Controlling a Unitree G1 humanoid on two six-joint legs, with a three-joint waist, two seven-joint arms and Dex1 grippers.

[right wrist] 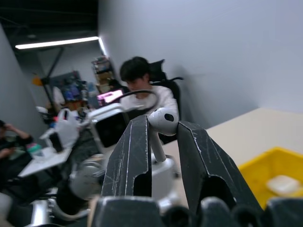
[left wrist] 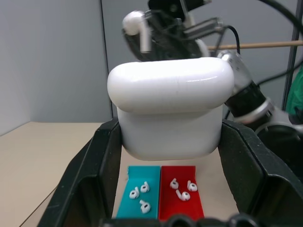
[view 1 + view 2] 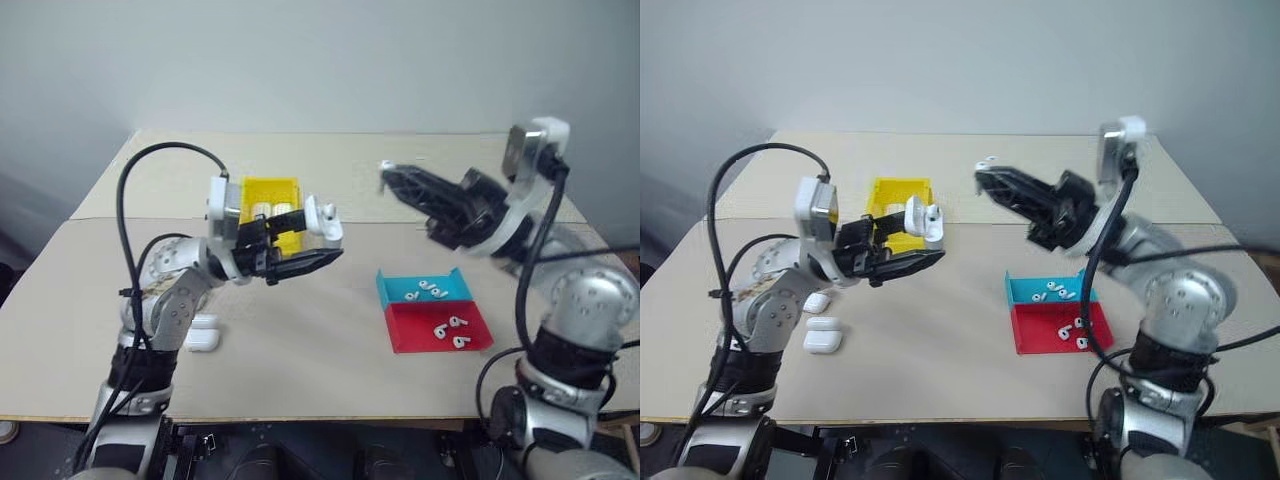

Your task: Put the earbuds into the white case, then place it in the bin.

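Jaws of the right gripper (image 1: pixel 163 142) are pinched shut on one earbud (image 1: pixel 162 124), its round head sticking up past the black fingers (image 1: pixel 130 156). Jaws of the left gripper (image 2: pixel 168 156) are spread wide and squeeze the white case (image 2: pixel 170 111) from both sides, with its lid open. Both arms hold their things up in the air over the table (image 3: pixel 300 380), and the two grippers point at each other with a gap between them.

More earbuds (image 3: pixel 447 330) lie in the red tray (image 3: pixel 400 332) and in the teal tray (image 3: pixel 392 288), which sit side by side and touch. These trays are on the table under the right arm.

The yellow bin (image 3: pixel 262 187) sits farther back on the table, just behind the left gripper. White cases lie inside it. Two more white cases (image 3: pixel 823 337) lie on the table near the left arm's elbow.

In the right wrist view a person (image 1: pixel 142 87) in a white top sits in a dark chair behind the table. Desks with clutter stand farther back in the room.
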